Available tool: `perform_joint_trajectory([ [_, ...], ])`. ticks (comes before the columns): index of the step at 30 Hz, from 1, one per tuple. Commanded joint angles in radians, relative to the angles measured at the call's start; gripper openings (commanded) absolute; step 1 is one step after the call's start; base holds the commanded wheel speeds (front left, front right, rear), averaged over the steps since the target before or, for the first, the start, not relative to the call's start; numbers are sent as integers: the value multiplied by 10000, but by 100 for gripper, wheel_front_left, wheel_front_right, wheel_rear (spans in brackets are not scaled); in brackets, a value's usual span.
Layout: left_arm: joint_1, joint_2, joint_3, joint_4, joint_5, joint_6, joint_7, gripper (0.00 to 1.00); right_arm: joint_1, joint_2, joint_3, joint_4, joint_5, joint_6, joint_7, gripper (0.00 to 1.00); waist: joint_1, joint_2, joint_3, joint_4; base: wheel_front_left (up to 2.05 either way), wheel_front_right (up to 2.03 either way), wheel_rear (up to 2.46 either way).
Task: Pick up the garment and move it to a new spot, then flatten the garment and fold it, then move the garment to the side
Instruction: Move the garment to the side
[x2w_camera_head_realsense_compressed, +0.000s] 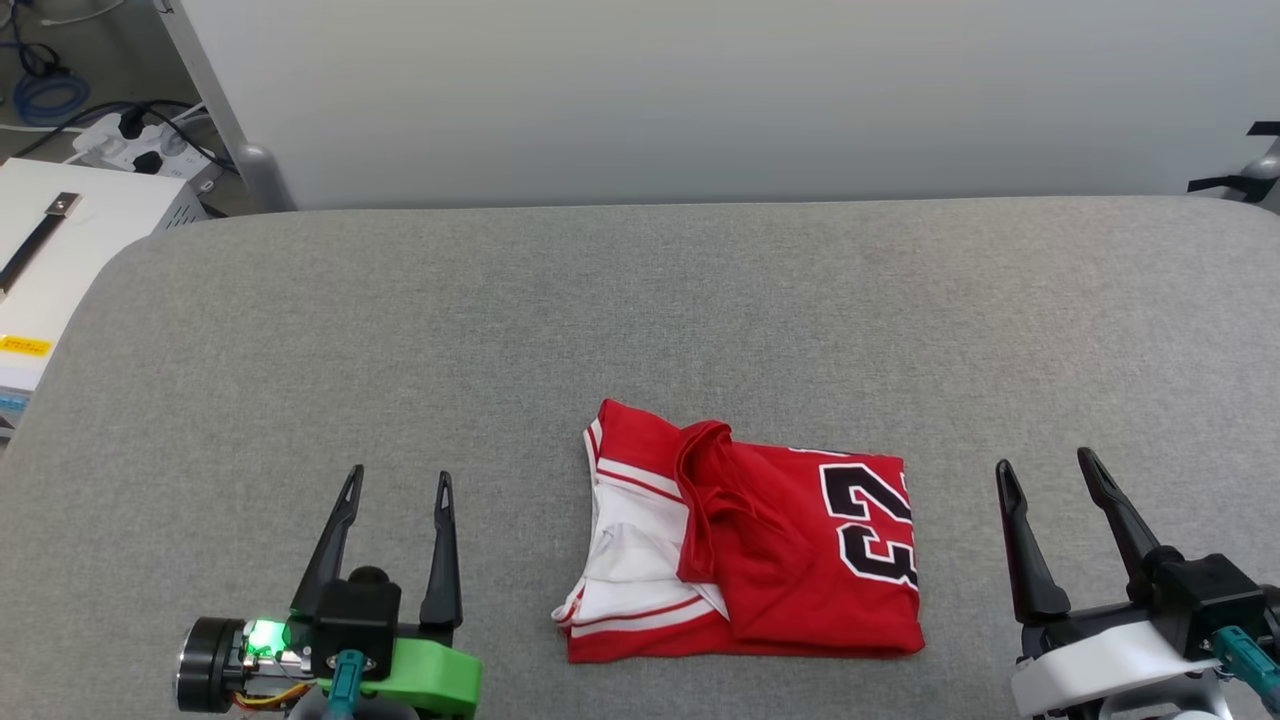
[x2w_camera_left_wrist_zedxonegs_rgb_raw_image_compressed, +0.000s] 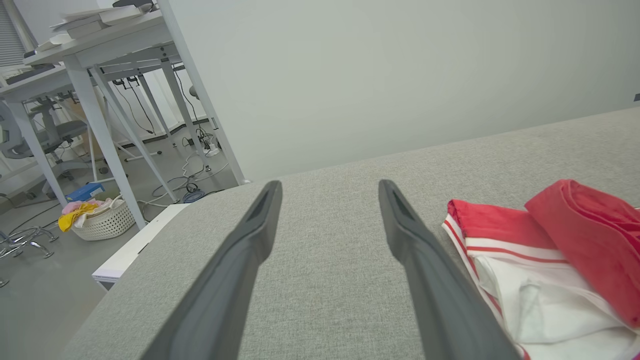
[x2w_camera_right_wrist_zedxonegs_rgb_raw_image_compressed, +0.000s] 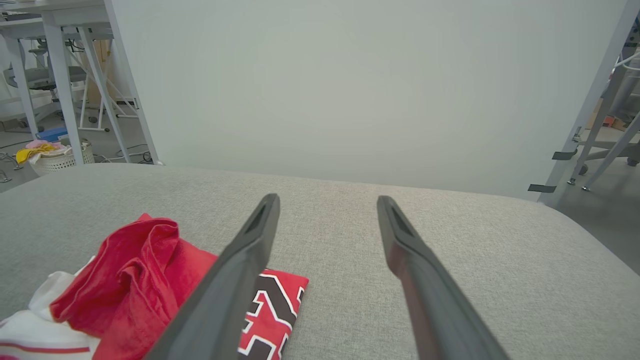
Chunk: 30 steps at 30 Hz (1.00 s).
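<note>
The garment (x2w_camera_head_realsense_compressed: 790, 580), folded red with a white striped sleeve and a black 23, is laid on the grey surface (x2w_camera_head_realsense_compressed: 640, 300) at 6 o'clock, between the left gripper (x2w_camera_head_realsense_compressed: 400, 480) at 8 and the right gripper (x2w_camera_head_realsense_compressed: 1045, 462) at 4, both spread and empty.

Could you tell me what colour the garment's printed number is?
Black with white outline on the garment, clearest in head view.
</note>
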Motion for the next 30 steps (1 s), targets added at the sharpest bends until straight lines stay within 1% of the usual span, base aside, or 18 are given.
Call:
perform_joint_trajectory([
  [1,146,82,5,-4,-1,71,-59,100,122,23,-11,-73,-57,-2,-88,100,0,-1,-5,4,0,0,0],
  [7,130,89,-14,36,-21,83,-59,100,87,69,-42,-165,-192,-2,-90,100,0,-1,13,17,0,0,0],
  [11,83,63,-39,48,-27,99,-59,100,-137,-24,-83,-183,-261,-2,-90,100,0,-1,69,42,0,0,0],
  [15,12,55,-21,61,-53,112,-59,100,-718,-346,-88,-155,-306,-2,-79,100,0,-1,175,21,0,0,0],
  [19,-112,56,-36,74,-51,90,-59,100,-1637,-958,-162,-100,-47,-2,333,100,0,-1,284,41,0,0,0],
  [22,-181,57,-50,61,-42,86,-59,100,-2398,-1625,-79,-128,290,-2,975,100,0,-1,378,50,0,0,0],
  [24,-223,57,-60,70,-40,81,-59,100,-2852,-2092,112,-149,715,-2,1649,100,0,-1,436,57,0,0,0],
  [27,-276,46,-61,100,-48,87,-59,100,-3314,-2685,560,-280,1516,-2,3069,100,0,-1,491,69,0,0,0],
  [30,-308,16,-66,98,-61,99,-59,100,-3668,-3273,918,-277,2858,-2,4769,100,0,-1,560,100,0,0,0],
])
